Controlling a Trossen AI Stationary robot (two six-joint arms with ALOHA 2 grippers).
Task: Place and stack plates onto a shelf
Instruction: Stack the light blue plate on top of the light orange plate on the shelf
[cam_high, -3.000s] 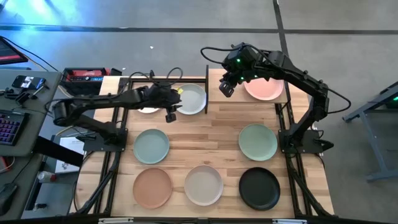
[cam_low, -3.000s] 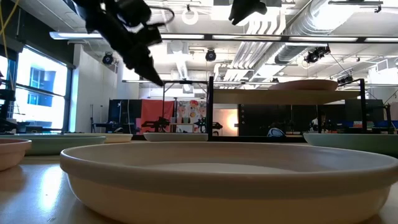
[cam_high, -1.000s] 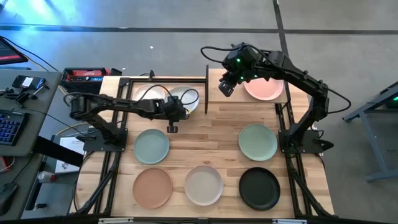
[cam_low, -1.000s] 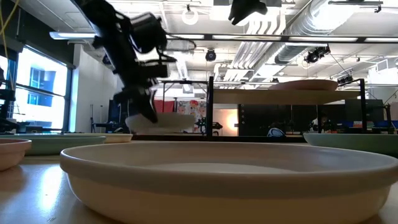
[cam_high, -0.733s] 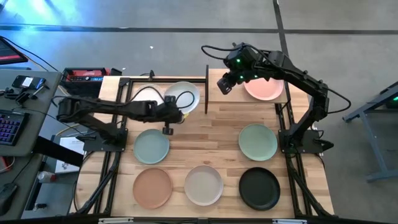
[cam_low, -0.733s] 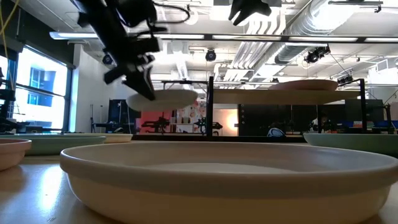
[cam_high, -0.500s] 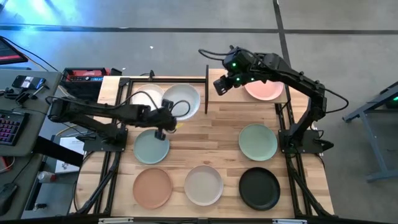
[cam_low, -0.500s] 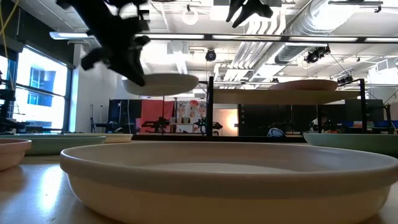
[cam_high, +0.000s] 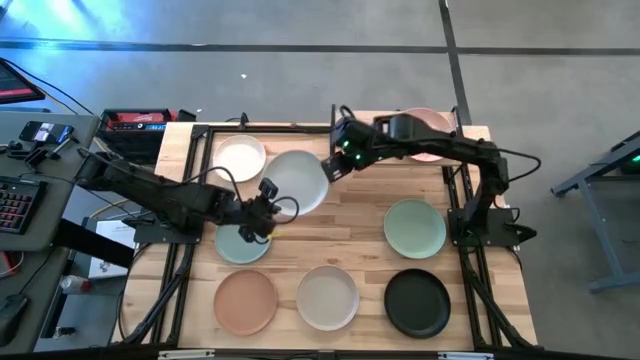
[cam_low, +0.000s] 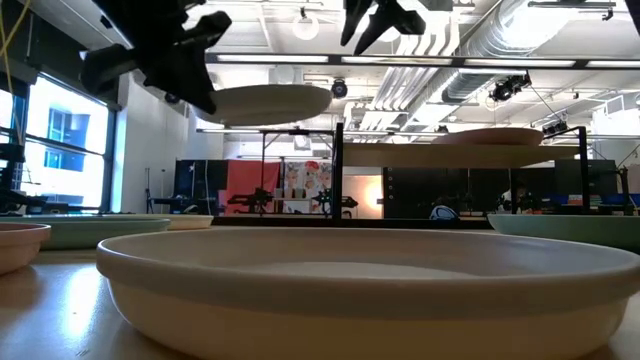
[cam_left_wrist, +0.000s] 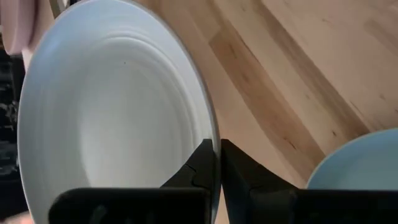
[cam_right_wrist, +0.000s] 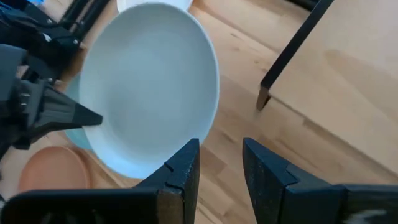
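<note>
High view: left gripper (cam_high: 262, 207) clamped on the near rim of the pale grey plate (cam_high: 298, 182), plate carried in the air over the tabletop (cam_high: 350, 215), just left of the shelf (cam_high: 372, 165) and level, as the low view confirms. Pinched by its edge, presumably so that the far rim stays free for the other arm to take. Left arm stretched long and low from the table's left side, wrist turned toward the shelf; the mint plate (cam_high: 236, 245) partly hidden beneath it. Right gripper (cam_high: 337, 166) reaching leftward off the shelf's left edge, fingers parted and empty, just short of the plate's rim — looks like a handover about to be made, though no contact yet. Right arm stretched leftward over the shelf, above the pink plate (cam_high: 428, 140) already resting there. Elsewhere on the table, untouched: white plate (cam_high: 240, 157) far left, green plate (cam_high: 414, 225) right, and peach (cam_high: 245, 301), beige (cam_high: 327, 297) and black (cam_high: 417, 302) along the near edge.
</note>
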